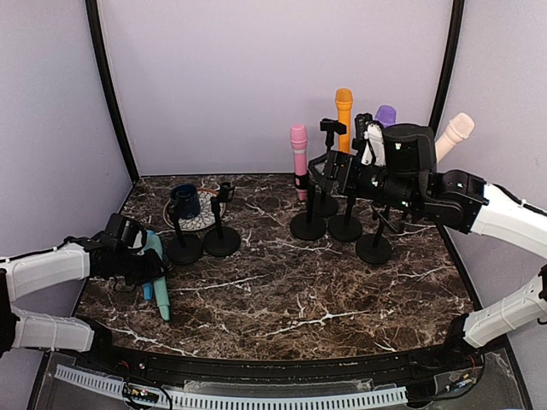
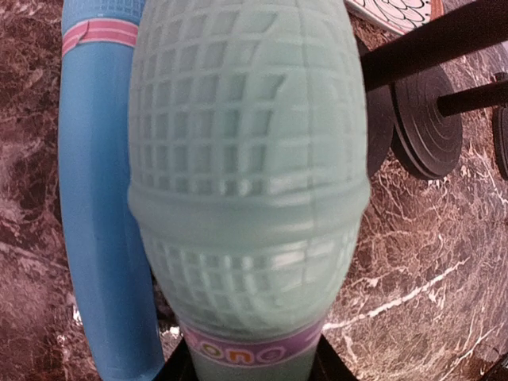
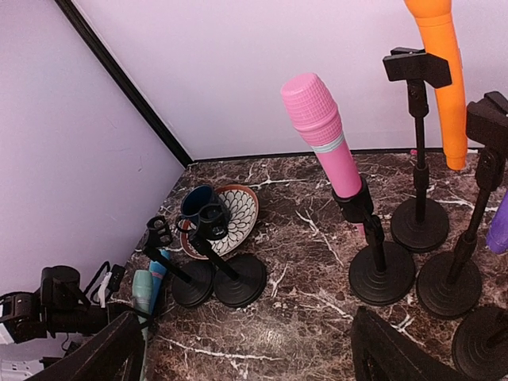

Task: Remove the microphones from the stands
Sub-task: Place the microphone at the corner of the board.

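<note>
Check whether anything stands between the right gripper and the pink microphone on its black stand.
Nothing visible does. The open right gripper faces the pink microphone directly. The empty black clip stand sits off to the microphone's right, outside the path.

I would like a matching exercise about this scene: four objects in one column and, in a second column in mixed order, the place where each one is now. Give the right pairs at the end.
Column one:
1. pink microphone
2. mint-green microphone
3. blue microphone
4. dark blue cup

Column two:
A. on the patterned plate
B. lying on the table
C. clipped in a stand
D. gripped by the left claw

Right pairs: 1-C, 2-D, 3-B, 4-A.
</note>
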`<state>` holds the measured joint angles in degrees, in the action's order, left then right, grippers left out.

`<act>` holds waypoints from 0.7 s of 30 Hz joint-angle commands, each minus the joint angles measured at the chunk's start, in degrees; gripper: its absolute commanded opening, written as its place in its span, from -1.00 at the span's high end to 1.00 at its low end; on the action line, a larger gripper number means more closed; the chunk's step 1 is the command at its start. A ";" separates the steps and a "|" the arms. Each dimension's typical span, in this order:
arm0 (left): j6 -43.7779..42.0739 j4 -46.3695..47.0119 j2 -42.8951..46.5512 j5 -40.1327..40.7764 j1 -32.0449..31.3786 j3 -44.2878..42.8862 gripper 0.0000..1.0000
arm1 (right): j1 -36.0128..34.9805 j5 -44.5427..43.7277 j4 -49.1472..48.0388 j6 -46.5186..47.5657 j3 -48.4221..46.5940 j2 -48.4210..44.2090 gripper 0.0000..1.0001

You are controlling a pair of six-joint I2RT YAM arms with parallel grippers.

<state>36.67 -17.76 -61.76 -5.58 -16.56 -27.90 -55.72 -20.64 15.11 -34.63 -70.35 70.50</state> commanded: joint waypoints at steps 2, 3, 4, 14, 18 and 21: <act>-5.09 1.18 -3.48 1.08 1.60 -4.26 0.66 | 0.28 -1.05 -0.96 -0.60 1.42 -1.25 -0.83; -6.01 1.03 -4.04 1.18 1.65 -5.21 0.66 | 0.27 -0.99 -0.96 -0.68 1.50 -1.20 -0.83; -6.40 0.75 -5.25 1.23 1.71 -5.66 0.64 | 0.27 -0.92 -0.96 -0.84 1.57 -1.20 -0.83; -10.78 0.05 -11.24 2.90 2.01 -9.16 0.50 | 0.35 -1.50 -0.57 -1.05 1.97 -1.42 -0.83; -11.88 0.17 -12.68 3.09 2.05 -9.63 0.40 | 0.35 -1.57 -0.44 -1.05 1.97 -1.29 -0.83; -12.59 -0.09 -13.88 3.19 2.05 -9.98 0.33 | 0.40 -1.51 -0.44 -1.05 1.73 -1.12 -0.83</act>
<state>26.41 -17.45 -74.70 -3.33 -14.90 -35.81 -55.70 -21.08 15.57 -35.09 -68.95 70.39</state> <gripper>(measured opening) 0.354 0.914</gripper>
